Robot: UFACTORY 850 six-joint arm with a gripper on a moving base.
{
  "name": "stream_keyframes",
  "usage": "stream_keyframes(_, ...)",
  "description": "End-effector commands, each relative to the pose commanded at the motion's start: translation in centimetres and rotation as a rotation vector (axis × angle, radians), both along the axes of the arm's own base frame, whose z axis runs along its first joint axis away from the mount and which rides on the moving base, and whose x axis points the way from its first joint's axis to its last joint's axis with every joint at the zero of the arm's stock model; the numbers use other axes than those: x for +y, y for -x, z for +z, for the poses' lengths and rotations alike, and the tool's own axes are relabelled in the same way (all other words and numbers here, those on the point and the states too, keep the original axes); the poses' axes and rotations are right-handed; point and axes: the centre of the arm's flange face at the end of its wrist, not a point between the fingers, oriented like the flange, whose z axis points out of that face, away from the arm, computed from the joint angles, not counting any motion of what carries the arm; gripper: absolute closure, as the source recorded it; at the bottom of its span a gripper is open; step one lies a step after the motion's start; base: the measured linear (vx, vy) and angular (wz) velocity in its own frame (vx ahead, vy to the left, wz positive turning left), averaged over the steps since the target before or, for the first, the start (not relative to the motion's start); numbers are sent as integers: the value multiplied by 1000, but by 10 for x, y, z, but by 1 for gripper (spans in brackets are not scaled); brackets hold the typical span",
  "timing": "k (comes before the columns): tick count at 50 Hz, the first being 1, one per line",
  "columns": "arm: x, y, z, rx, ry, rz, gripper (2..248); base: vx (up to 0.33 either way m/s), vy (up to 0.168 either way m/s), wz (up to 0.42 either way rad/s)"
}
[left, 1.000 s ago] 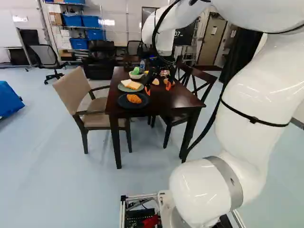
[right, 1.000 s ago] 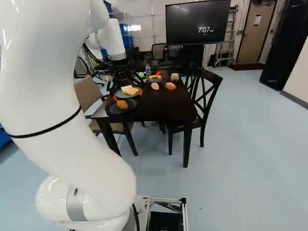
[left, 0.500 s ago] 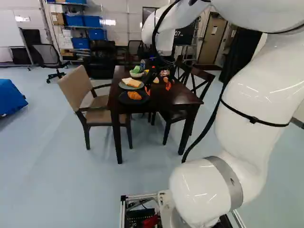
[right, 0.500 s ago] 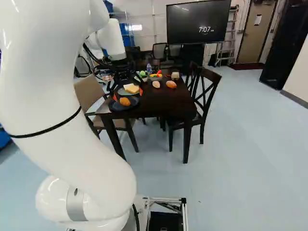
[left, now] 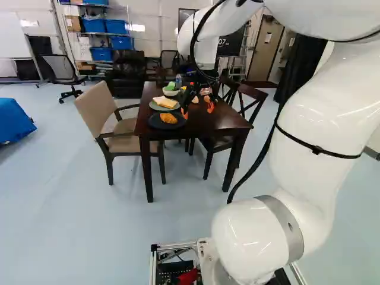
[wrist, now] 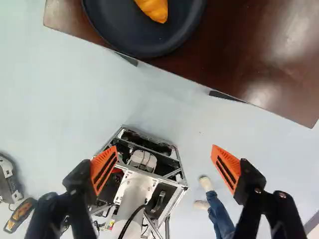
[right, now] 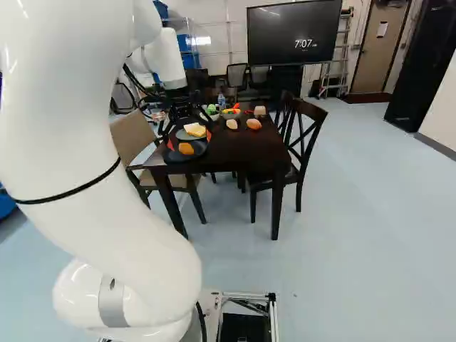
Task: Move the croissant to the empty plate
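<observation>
My gripper [left: 197, 110] is at the table's near side in the left base view. In the wrist view the gripper [wrist: 164, 152] stands wide open over floor and base, nothing between its fingers. The orange-brown croissant [wrist: 153, 9] lies on a black plate [wrist: 149, 45] near the table edge, ahead of the fingers and apart from them. Behind it in the left base view, a grey-green plate [left: 155, 107] carries bread slices [left: 165, 102]. No empty plate can be made out.
Further back on the dark table [right: 239, 153] are a bowl [left: 170, 92] of food and two loose food pieces [right: 232, 124]. A beige chair [left: 98, 113] and a dark chair [right: 308, 135] flank the table.
The base has moved back a little, so the table stands slightly farther off in both base views. The arm keeps its pose against its lowest joint, and the gripper stays open.
</observation>
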Motion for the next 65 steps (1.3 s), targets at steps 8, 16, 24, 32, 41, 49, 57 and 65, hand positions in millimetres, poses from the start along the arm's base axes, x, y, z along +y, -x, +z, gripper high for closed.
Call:
stream_keyframes(8,0,0,0,-1,0,0,3,0,0,0)
stream_keyframes(16,0,0,-1,-6,-1,-2,3,0,0,0)
stream_keyframes(24,-1,1,-4,-15,-3,-5,3,0,0,0)
stream_keyframes(32,-2,2,-7,-29,-6,-9,3,0,0,0)
stream_keyframes(41,-3,4,-12,-49,-10,-16,3,0,0,0)
stream_keyframes(49,-4,6,-18,-72,-14,-23,3,0,0,0)
stream_keyframes(57,-6,8,-25,-99,-20,-32,3,0,0,0)
stream_keyframes(65,-8,11,-33,-132,-26,-43,3,0,0,0)
